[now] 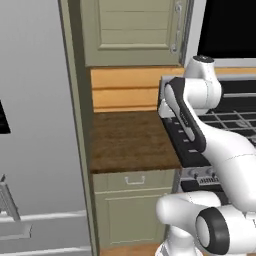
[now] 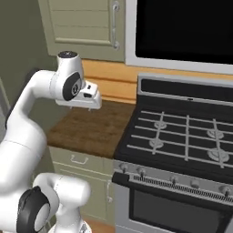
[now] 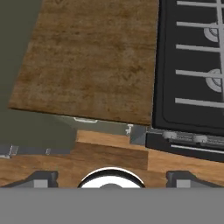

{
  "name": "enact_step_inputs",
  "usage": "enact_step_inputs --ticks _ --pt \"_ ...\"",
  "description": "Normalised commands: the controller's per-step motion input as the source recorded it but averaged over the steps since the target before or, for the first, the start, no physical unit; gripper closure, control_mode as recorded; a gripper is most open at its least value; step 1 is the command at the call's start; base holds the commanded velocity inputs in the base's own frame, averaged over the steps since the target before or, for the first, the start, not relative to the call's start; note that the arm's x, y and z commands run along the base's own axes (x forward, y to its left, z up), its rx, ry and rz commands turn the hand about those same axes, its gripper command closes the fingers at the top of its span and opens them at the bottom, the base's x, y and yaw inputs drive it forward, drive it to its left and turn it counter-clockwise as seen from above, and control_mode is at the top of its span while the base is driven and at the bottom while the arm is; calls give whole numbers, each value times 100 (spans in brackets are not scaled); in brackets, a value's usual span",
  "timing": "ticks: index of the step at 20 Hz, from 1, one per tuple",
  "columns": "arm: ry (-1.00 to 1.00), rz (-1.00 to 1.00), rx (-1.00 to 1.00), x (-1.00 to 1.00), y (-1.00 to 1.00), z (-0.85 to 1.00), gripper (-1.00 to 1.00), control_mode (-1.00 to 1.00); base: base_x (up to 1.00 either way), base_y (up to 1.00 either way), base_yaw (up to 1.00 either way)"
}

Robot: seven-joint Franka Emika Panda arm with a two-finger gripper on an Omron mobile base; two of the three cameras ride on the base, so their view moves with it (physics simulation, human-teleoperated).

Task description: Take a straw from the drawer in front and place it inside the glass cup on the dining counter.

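The drawer point(image 1: 134, 181) sat shut in the sage-green cabinet front just under the near edge of a small wooden countertop point(image 1: 131, 140), its small silver bar handle point(image 1: 134, 180) centred on the flat face. From the right base camera the same drawer point(image 2: 81, 160) showed below the brown slab, partly behind the white arm. In the hand camera only a thin strip of the drawer front and its handle point(image 3: 85, 119) appeared beneath the countertop's near edge point(image 3: 87, 65). Whatever lay inside the drawer was hidden.

The tool point(image 3: 111, 178) hung above the countertop, looking down over its near edge toward the wood floor point(image 3: 113, 151). Its two dark fingertips point(image 3: 41, 178) stood far apart at the bottom corners of the hand camera, so the jaws were wide open with nothing between them. In the right base camera the tool's hand point(image 2: 86, 95) was poised over the left part of the countertop, apart from its surface.

A black gas stove point(image 2: 182, 136) with grey grates stood just to the right of the countertop, its knob row and oven door below. Behind the countertop ran a light wooden backsplash point(image 1: 125, 90), and above that a pale green wall cabinet point(image 1: 132, 30). To the left, a tall grey fridge point(image 1: 35, 125) stood beside the cabinet column.
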Motion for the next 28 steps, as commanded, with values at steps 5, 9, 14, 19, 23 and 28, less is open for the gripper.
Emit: enact_step_inputs --ticks 5,9,14,19,23,28 --pt "0 0 0 0 0 0 -100 100 0 -62 62" --pt "0 0 0 0 0 0 -100 100 -1 -60 66" --pt "0 0 0 0 0 0 -100 100 -14 -65 66" --pt "0 0 0 0 0 0 -100 100 -22 -78 56" --pt "0 0 0 0 0 0 -100 100 -20 -78 34" --pt "0 0 0 0 0 0 -100 100 -2 -72 24"
